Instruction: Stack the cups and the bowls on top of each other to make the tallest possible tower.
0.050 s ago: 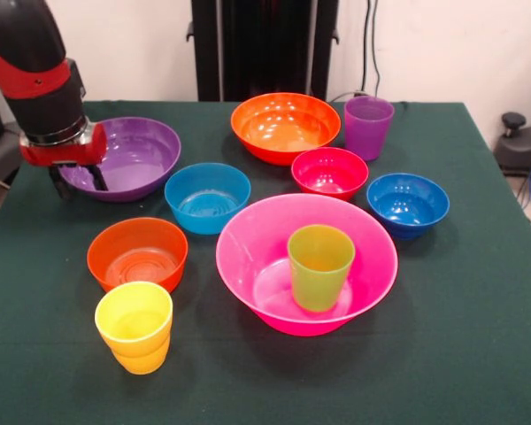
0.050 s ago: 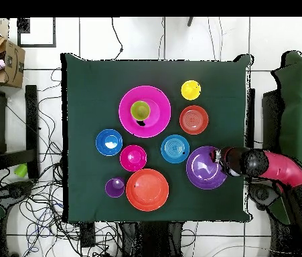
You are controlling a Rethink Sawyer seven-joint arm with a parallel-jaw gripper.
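The lime green cup [image 1: 319,266] [image 2: 140,110] stands upright inside the big pink bowl [image 1: 248,266] [image 2: 126,115]. All else sits apart on the green cloth: yellow cup [image 1: 134,326], small orange bowl [image 1: 137,254], light blue bowl [image 1: 207,197], red bowl [image 1: 329,171], dark blue bowl [image 1: 407,204], big orange bowl [image 1: 285,126], purple cup [image 1: 368,127]. My gripper [image 1: 76,180] [image 2: 215,157] is open at the outer rim of the big purple bowl [image 1: 133,155] [image 2: 203,170], one finger inside the bowl and one outside. It holds nothing.
The table edge [image 1: 0,208] runs close beside the gripper in the front view. A cardboard box [image 2: 6,60] and cables lie off the table in the overhead view. A black device [image 1: 522,142] sits beyond the far right corner.
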